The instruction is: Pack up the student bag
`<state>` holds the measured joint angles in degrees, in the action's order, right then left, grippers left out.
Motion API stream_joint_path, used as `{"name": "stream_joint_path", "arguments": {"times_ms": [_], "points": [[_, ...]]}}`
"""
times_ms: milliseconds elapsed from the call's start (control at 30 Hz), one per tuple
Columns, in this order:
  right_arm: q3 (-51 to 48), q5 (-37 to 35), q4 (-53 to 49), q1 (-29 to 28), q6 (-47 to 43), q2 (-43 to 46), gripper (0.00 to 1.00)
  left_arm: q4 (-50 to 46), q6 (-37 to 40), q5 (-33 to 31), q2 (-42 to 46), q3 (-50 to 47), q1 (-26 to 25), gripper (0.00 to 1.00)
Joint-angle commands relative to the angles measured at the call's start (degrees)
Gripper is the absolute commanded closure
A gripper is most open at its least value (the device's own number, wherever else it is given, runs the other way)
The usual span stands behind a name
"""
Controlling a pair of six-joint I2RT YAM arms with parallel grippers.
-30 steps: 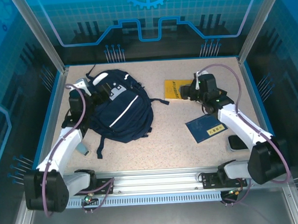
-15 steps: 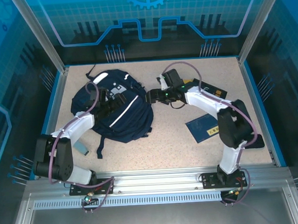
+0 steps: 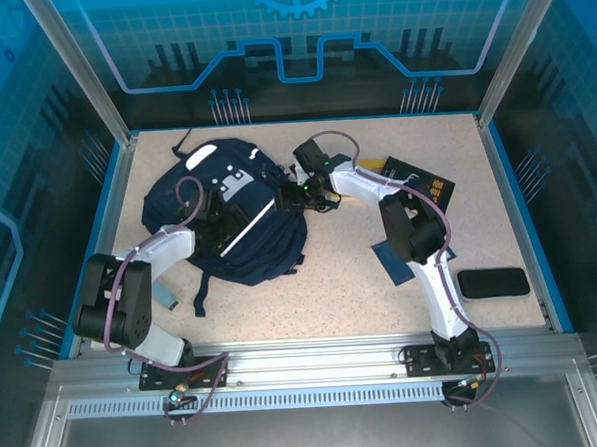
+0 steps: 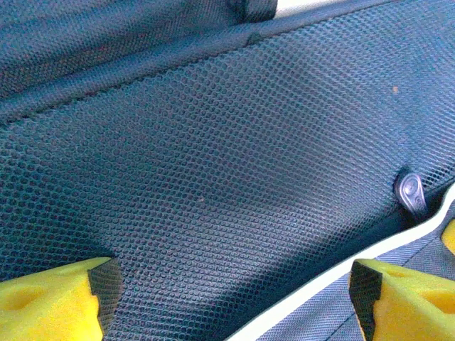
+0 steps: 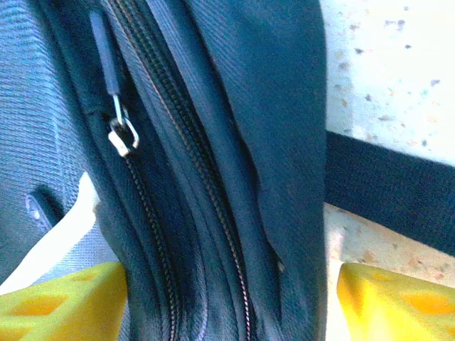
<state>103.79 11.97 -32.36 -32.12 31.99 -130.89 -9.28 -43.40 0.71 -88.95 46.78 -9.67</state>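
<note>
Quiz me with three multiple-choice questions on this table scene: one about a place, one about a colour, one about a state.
1. Where is the black phone? A on a book; B near the table's right edge; C at the far left corner.
2. The backpack's stripe is: A red; B white; C green.
3. The right gripper is: A open astride the backpack's edge; B shut on the phone; C shut on a book.
Answers: B, it lies by the right edge; B, the stripe shows white; A, its yellow fingers stand apart either side of the fabric.
</note>
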Motion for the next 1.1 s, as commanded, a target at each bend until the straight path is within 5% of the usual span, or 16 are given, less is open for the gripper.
{"name": "stream_joint_path", "arguments": {"times_ms": [0,300,633,833,1067], "points": [[-7.00,-7.20,-7.19,-1.57,0.42,3.26,0.25,-3.38,1.86,-1.10,-4.93,2.82,-0.19,0.14],[-33.99,-2.61,4.89,-6.18,9.89,18.02,0.27,-2.85,6.94,4.27,-16.25,13.82,-1.03,0.12],[-36.82,-3.26,5.99,-4.12,6.37,34.02,0.18,-12.26,16.88,2.28,-6.53,18.70,-2.88,0.05],[-42.56,-3.81,6.33,2.59,2.86,43.29,0.01,-19.71,26.15,-4.25,1.95,18.23,-12.19,0.02],[-52.23,-3.73,10.64,12.90,2.56,51.42,0.00,-25.12,27.45,-15.37,0.38,20.82,-27.30,0.01]]}}
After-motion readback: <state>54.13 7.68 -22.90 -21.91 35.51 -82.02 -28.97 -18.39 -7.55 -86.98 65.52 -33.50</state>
